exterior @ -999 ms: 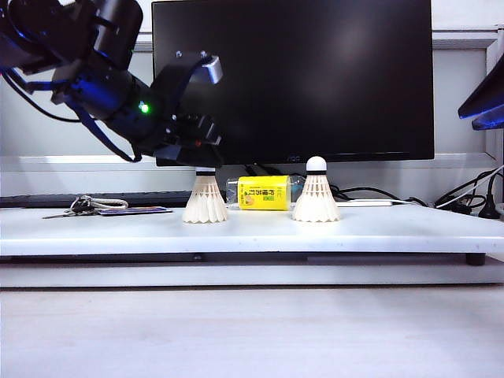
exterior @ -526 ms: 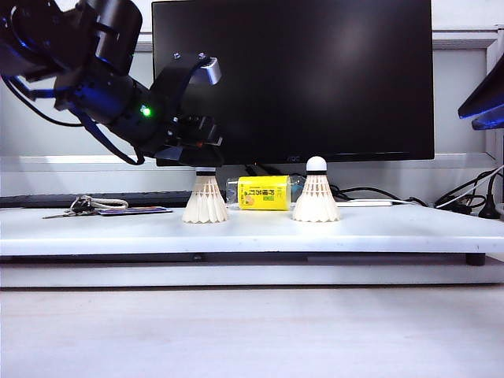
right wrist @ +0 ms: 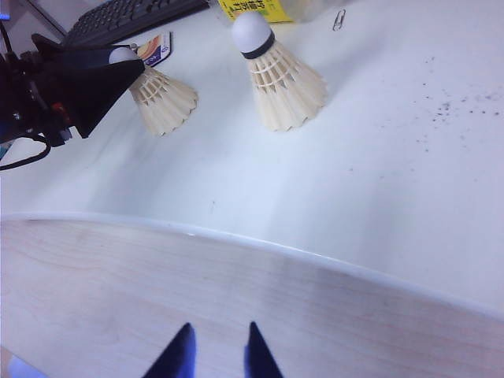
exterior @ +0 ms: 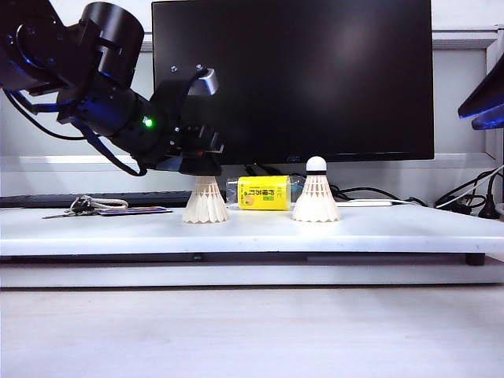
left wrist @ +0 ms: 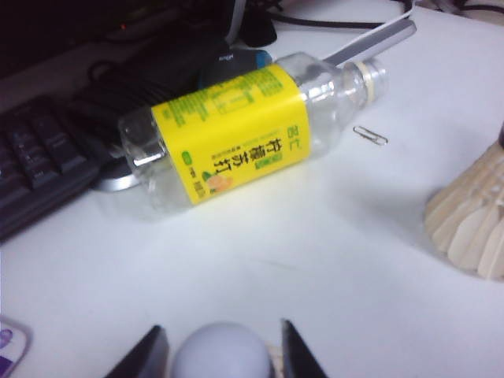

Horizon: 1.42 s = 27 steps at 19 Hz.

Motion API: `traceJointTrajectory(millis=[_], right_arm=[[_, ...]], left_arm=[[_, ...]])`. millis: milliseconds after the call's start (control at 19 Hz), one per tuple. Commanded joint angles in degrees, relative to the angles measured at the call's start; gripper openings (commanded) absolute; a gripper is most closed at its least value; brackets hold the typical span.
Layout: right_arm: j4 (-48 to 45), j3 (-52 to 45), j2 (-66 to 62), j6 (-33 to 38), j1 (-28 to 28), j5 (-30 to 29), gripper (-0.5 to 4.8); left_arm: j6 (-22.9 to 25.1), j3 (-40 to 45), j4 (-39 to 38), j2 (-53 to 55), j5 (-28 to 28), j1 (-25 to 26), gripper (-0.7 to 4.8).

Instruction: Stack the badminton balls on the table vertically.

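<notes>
Two badminton balls stand upright on the white table. My left gripper has come down over the left ball, hiding its tip in the exterior view. The left wrist view shows that ball's white cork between the fingers of the left gripper, open, with a thin gap on each side. The right ball stands free. My right gripper hangs open and empty over the wooden surface in front of the table, with both balls beyond it.
A clear bottle with a yellow label lies between and behind the balls. A black monitor stands at the back. Keys and a card lie at the left. A keyboard, a paper clip and cables are nearby.
The left gripper has sunk a little over the left ball, so its cork and black band are now covered in the exterior view. The right arm has not moved.
</notes>
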State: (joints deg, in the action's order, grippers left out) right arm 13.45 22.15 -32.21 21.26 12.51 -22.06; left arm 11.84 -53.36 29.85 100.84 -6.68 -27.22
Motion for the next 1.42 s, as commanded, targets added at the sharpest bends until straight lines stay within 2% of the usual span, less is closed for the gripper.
traceJointTrajectory(millis=[53,105,158,368,473,631,788,946,999,1156,1419], right_arm=[[-0.81,0.22,0.02,-0.28,0.02,-0.13,0.90],[-0.83,0.22,0.02,-0.28,0.02,-0.13,0.90],[-0.83,0.22,0.02,-0.28,0.02,-0.13,0.90],[-0.83,0.22,0.02,-0.28,0.02,-0.13,0.90],[-0.83,0.22,0.02,-0.28,0.02,-0.13,0.90],[-0.81,0.22,0.02,-0.28,0.02,-0.13,0.90],[-0.57,0.22,0.00,-0.31,0.02,0.13,0.90],[0.28,0.22,-0.09,-0.04,0.04,2.91,0.89],[0.46,0.24,-0.50,0.15,0.02,2.89,0.89],[0.44,0.24,-2.12,0.15,0.04,2.43,0.89],[0.09,0.24,-2.19,0.15,0.07,2.40,0.89]], left_arm=[[-0.35,-0.11,1.01,-0.02,-0.20,0.00,1.65],[-0.35,-0.11,1.01,-0.02,-0.20,-0.02,1.28],[-0.35,-0.11,1.01,-0.02,-0.20,-0.02,1.20],[-1.44,-0.11,1.16,-0.04,-0.24,-0.02,1.19],[-3.61,-0.11,2.67,-0.09,-1.33,-0.02,1.19],[-8.52,-0.28,6.58,-0.28,-7.63,-0.09,1.20],[-9.38,-0.33,8.55,-0.28,-15.76,-0.55,1.20],[-9.16,-1.86,8.26,-0.31,-18.01,-2.89,1.21],[-8.02,-4.28,5.60,-0.26,-17.86,-4.37,1.21],[-0.26,-12.46,-5.33,-0.20,-13.40,-8.09,1.22],[0.20,-14.97,-6.62,0.04,-13.53,-8.26,1.22]])
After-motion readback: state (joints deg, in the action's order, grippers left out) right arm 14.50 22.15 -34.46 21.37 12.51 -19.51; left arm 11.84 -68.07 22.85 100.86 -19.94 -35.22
